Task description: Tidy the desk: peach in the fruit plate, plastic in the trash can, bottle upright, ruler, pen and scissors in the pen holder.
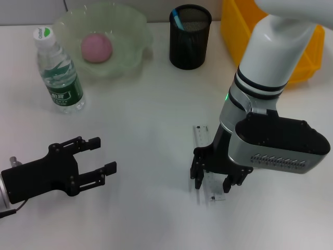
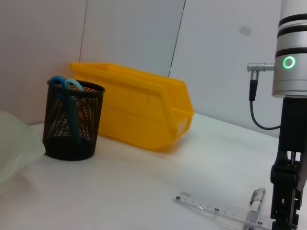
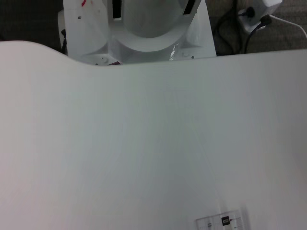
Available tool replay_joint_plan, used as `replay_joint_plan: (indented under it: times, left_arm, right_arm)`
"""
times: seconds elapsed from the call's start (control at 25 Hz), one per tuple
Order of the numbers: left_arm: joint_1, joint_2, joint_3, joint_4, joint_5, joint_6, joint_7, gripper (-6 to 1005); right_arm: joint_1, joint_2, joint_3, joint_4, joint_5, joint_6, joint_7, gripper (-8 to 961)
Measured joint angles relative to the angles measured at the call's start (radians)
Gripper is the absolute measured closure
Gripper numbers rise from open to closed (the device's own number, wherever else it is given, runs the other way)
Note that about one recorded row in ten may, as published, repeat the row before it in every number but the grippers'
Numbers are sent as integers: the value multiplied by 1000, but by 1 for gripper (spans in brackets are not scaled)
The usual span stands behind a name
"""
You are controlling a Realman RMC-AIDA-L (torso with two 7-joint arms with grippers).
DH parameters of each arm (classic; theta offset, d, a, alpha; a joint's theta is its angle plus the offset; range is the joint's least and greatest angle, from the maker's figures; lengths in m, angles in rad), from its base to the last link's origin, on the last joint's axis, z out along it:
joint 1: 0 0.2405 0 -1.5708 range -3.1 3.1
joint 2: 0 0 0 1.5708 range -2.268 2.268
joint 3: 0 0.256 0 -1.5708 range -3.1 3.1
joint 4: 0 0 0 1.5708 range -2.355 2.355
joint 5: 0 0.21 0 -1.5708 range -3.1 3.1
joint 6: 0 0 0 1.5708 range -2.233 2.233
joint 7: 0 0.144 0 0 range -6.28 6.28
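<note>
**rig_op:** Nearest to me, the right gripper (image 1: 213, 179) is down over the near end of the ruler (image 1: 204, 156), fingers spread with one either side of the clear strip. As far as I can see it has nothing pinched yet. In the left wrist view the pen (image 2: 255, 203) lies right against the ruler, just beside that gripper, so it's a crowded spot.

**benchmonkey:** Which way does the ruler run?

**rig_op:** Long axis goes away from me, roughly straight toward the back of the worktop (image 1: 151, 135). The fingers straddle it across the narrow width, which I reckon is the right way round. It lies flat on the surface, so my guess is the tips have to get right down to the top before closing.

**benchmonkey:** And the left arm?

**rig_op:** The left gripper (image 1: 96, 159) hovers off at the near left, wide open and empty, well apart from the ruler. The right arm is clearly the nearer one.

**benchmonkey:** Where's it going after?

**rig_op:** The pen holder (image 1: 190, 37), at the back and a bit left of the ruler's line. The scissors (image 2: 67, 96) are already standing in it. Further left the bottle (image 1: 59, 73) is upright and the peach (image 1: 96, 48) sits in the fruit plate (image 1: 132, 26). The trash can (image 1: 237, 26) is at the far right.
</note>
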Motion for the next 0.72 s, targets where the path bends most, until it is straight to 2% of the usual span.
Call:
replay_joint_plan:
  times: [0.16,0.56,0.72]
  left_arm:
    - [0,0,5,6,1,4,0,214]
    - [-13,-1,4,9,0,13,-22,334]
    - [-16,-1,2,12,-3,25,-22,333]
  right_arm:
    - [0,0,0,2,1,3,-5,408]
    - [3,0,-1,14,13,8,-18,420]
    - [6,0,-1,23,14,10,-23,425]
